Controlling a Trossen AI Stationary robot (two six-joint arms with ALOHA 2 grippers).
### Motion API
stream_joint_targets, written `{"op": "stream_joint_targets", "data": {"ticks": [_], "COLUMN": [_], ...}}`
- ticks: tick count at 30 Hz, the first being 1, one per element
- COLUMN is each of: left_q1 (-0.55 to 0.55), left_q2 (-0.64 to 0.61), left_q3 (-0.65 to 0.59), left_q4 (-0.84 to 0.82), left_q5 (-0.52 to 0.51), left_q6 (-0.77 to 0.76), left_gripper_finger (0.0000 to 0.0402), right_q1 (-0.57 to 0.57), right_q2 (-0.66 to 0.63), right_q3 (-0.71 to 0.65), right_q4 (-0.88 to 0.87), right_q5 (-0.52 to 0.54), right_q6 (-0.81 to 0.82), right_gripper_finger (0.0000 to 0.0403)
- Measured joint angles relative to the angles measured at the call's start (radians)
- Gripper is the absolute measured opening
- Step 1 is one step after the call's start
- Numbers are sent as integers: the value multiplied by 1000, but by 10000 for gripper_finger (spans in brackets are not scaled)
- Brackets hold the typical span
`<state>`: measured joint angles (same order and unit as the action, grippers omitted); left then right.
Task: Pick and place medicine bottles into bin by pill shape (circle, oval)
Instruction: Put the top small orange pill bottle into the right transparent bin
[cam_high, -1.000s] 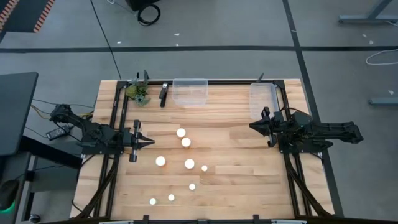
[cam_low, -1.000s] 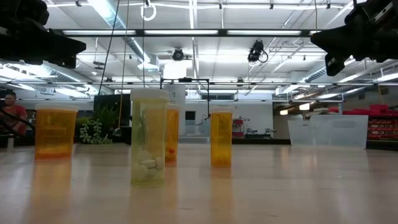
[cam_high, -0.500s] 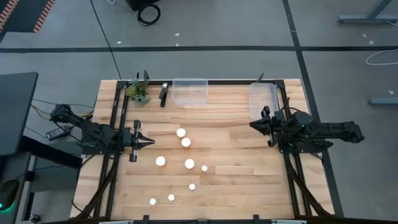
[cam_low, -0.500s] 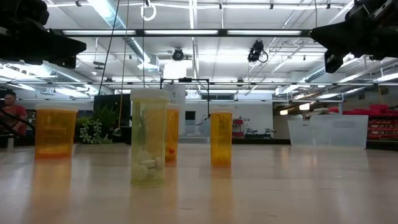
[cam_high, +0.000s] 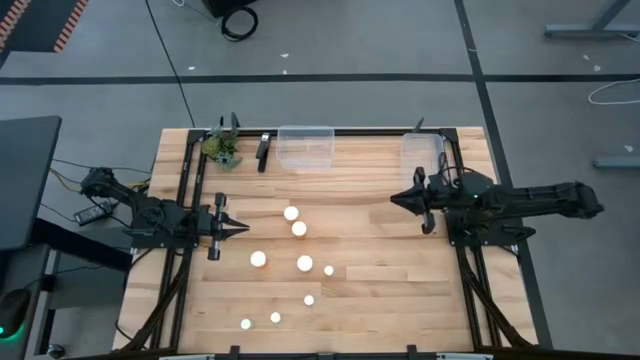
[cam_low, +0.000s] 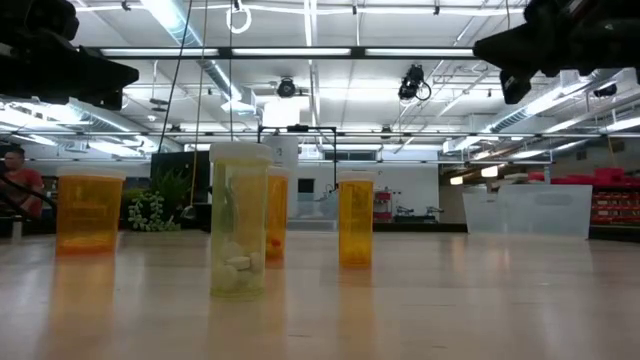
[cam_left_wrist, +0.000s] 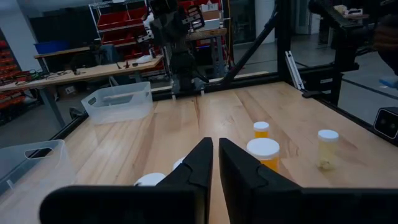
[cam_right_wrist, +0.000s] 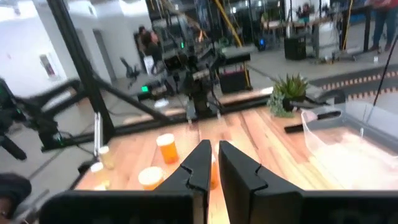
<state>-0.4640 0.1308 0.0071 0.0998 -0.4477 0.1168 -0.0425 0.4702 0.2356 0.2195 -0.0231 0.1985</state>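
Pale butcher-block wooden table (cam_high: 390, 290), plank seams visible, black metal frame round it. The medicine bottles (cam_high: 299, 229), translucent orange cylinders with round white caps, stand scattered upright over the table's middle and near-left part; eight white discs from above, some larger, some smaller. One in the low view is paler, with whitish pills at its bottom (cam_low: 238, 233). Two clear plastic bins along the far edge: one at centre (cam_high: 306, 146), one at far right (cam_high: 421, 154). Small green plant (cam_high: 221, 148) at far left. Left pincer (cam_high: 243, 229) clenched, empty, at the left edge, pointing toward the bottles. Right pincer (cam_high: 394, 198) clenched, empty, raised over the right side, near the right bin.
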Motion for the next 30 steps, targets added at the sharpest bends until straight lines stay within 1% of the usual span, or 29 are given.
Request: {"op": "stream_joint_targets", "data": {"ticks": [8,14,18,22,30], "left_q1": [0,0,0,0,0], "left_q2": [0,0,0,0,0], "left_q3": [0,0,0,0,0], "left_q4": [0,0,0,1,0], "left_q5": [0,0,0,0,0], "left_q6": [0,0,0,0,0], "left_gripper_finger": [31,30,37,40,33], "right_q1": [4,55,98,142,202], "right_q2": [338,528,614,672,760], "right_q3": [118,212,280,340,434], "right_q4": [-4,-5,-4,-9,-18], "right_q5": [19,20,24,60,113], "right_q6": [-3,-19,-28,-42,-72], "right_gripper_finger": [37,37,37,40,61]}}
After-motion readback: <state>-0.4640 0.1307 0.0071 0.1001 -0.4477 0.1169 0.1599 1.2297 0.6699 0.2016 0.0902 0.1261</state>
